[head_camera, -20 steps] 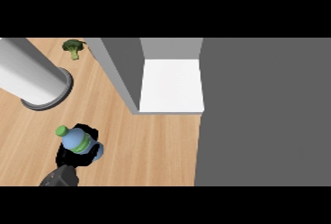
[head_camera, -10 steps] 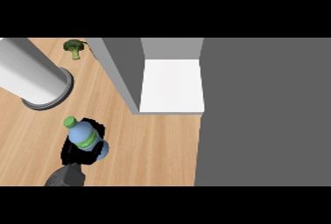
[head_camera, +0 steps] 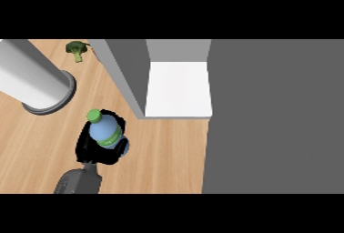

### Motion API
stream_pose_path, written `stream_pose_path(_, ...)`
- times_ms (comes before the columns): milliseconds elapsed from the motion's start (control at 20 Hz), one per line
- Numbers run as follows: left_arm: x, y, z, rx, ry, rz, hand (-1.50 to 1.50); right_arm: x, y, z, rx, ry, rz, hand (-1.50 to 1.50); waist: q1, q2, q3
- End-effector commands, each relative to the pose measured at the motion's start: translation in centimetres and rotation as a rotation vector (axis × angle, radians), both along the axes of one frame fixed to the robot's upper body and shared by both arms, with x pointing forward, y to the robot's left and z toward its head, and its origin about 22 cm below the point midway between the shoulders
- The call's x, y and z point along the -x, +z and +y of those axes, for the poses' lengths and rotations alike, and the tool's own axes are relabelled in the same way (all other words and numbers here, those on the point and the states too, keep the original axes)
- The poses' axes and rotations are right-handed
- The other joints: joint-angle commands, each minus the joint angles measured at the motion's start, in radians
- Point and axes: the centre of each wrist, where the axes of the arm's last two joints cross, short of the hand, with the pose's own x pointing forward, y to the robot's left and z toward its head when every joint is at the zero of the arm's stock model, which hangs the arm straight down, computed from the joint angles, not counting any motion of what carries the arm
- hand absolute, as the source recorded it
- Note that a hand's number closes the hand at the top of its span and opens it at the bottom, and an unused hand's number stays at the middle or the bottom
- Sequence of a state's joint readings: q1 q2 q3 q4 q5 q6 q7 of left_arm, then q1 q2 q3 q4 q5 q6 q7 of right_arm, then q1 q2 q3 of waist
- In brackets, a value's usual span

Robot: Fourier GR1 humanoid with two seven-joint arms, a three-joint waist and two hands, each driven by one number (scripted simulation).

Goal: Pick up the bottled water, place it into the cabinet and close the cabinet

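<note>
Bottled water stood over the counter, near the cabinet, with the left hand curled round its lower part. It seemed best to keep it upright and pass the cabinet's wall toward the white shelf.

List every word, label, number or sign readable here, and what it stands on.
None can be read.
The bottled water in the left robot hand has a green band, but no writing shows on it.
The cabinet and broccoli bear no text.

Left of cabinet: bottled water; broccoli behind.
</note>
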State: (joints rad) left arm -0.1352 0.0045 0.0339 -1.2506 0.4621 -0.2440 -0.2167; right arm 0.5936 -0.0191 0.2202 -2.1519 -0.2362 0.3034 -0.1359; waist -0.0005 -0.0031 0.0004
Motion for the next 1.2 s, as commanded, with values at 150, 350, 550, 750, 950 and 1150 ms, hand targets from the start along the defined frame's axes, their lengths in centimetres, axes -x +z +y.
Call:
stream_pose_path(150, -2.2, 5.0, -6.0, -0.066, 0.02, -0.041, 1.5, 0.8, 1.1, -0.6, -0.007, 0.014, -0.003, -1.5, -0.01, 0.001, 0.0)
stream_pose_path(350, -3.2, 8.2, -8.5, -0.095, 0.022, -0.057, 1.5, 0.1, -0.9, 0.0, -0.014, 0.015, -0.005, -1.5, -0.009, 0.0, 0.0)
stream_pose_path(550, -6.7, 8.8, -10.6, -0.149, 0.037, -0.057, 1.5, 0.9, -1.5, 1.0, -0.008, 0.021, 0.01, -1.5, -0.02, 0.003, 0.0)
stream_pose_path(750, -7.4, 10.0, -11.8, -0.262, 0.05, -0.104, 1.5, -0.2, -1.6, 0.5, -0.015, -0.005, -0.016, -1.5, -0.013, 0.003, 0.0)
stream_pose_path(950, -10.7, 11.2, -13.5, -0.331, 0.08, -0.119, 1.5, -0.5, -0.3, -0.1, -0.023, 0.017, -0.001, -1.5, -0.025, 0.007, 0.0)
stream_pose_path(1150, -12.8, 13.0, -14.8, -0.379, 0.117, -0.117, 1.5, -0.6, -1.3, 0.7, -0.021, 0.009, 0.017, -1.5, -0.028, 0.008, 0.0)
